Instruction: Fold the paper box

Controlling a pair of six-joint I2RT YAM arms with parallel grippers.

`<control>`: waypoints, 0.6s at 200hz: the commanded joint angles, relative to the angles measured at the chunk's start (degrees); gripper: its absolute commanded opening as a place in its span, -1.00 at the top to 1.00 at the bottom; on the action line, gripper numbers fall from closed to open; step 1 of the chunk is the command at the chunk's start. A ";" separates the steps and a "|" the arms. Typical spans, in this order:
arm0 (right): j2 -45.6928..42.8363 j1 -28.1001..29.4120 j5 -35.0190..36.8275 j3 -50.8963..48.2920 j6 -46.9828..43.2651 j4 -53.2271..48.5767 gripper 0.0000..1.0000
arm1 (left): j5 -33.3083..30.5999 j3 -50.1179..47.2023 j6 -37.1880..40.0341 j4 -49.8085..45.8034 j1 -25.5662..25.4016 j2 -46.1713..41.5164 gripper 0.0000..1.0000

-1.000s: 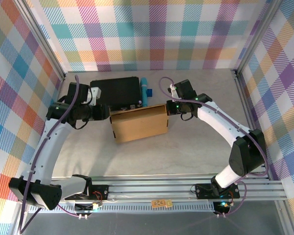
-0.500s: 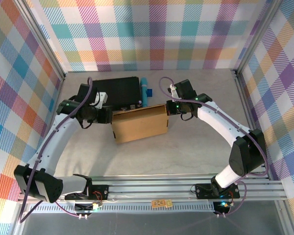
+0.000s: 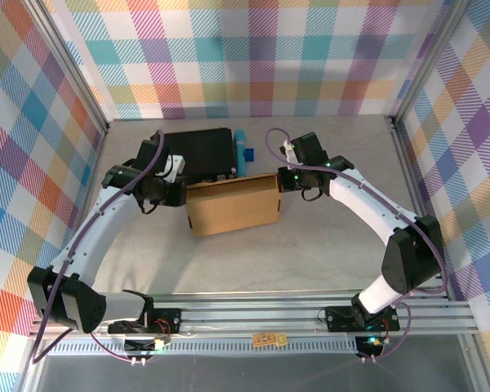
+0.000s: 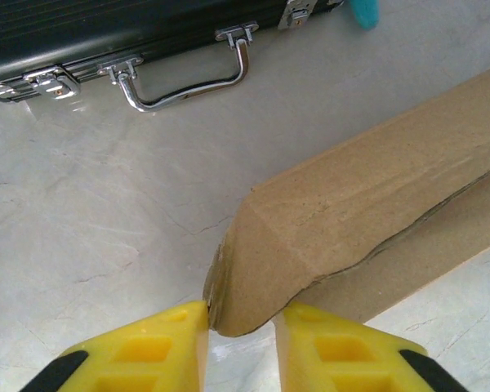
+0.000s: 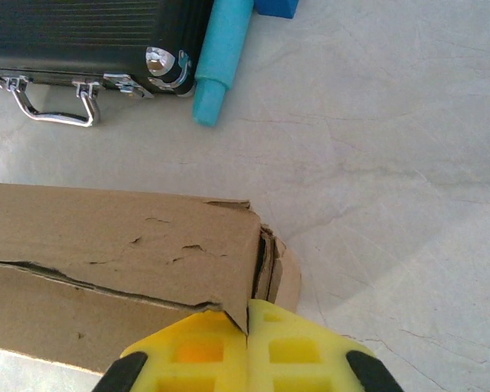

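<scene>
One flat brown corrugated paper box point(image 3: 233, 204) sits mid table point(image 3: 310, 253), just beside one ribbed black case point(image 3: 192, 151) and one smooth teal tube point(image 3: 241, 151), left claw point(image 4: 241, 317) closing on its corner, right claw point(image 5: 247, 317) closed at the other end.

I count one paper box point(image 3: 233, 204), one black case point(image 3: 194, 153), one teal tube point(image 3: 240, 151) and one small blue block point(image 5: 276, 6). Two claws: left claw point(image 4: 241, 318), right claw point(image 5: 247, 314).
</scene>
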 commanded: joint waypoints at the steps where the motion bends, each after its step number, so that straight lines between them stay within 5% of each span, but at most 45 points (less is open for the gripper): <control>1: 1.67 -0.16 -0.62 -0.41 0.20 -6.31 1.00 | -0.77 -0.02 -0.40 0.86 -0.63 0.48 0.51; 120: 1.22 0.12 -1.05 0.52 -0.77 -7.37 1.00 | 2.17 5.11 -10.32 -2.01 -0.98 4.58 1.00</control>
